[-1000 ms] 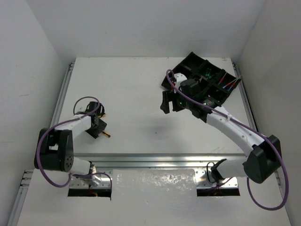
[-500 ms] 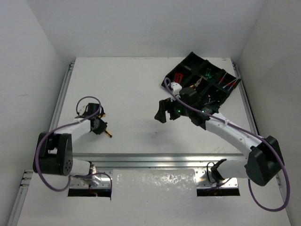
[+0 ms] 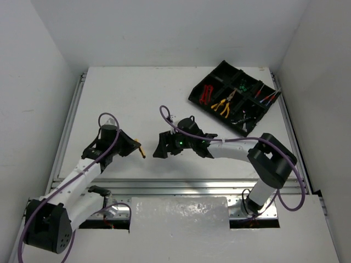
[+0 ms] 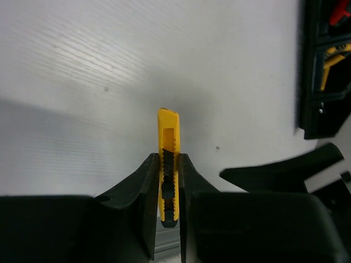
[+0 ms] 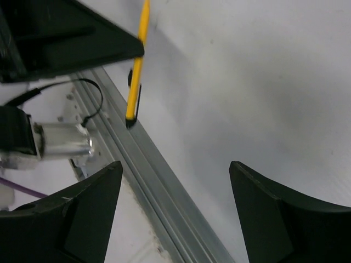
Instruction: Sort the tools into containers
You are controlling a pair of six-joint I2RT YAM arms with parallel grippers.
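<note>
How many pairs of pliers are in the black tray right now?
2. The red-handled pliers lie in the tray's leftmost compartment; the yellow-handled pliers lie in the compartment just right of it. More could be hidden in darker compartments.

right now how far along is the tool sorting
Done: the black tray holds red-handled pliers, yellow-handled pliers and screwdrivers. In hand: the left pincer grips a yellow utility knife. Left: carry it to the tray; the right pincer is open, empty.
</note>
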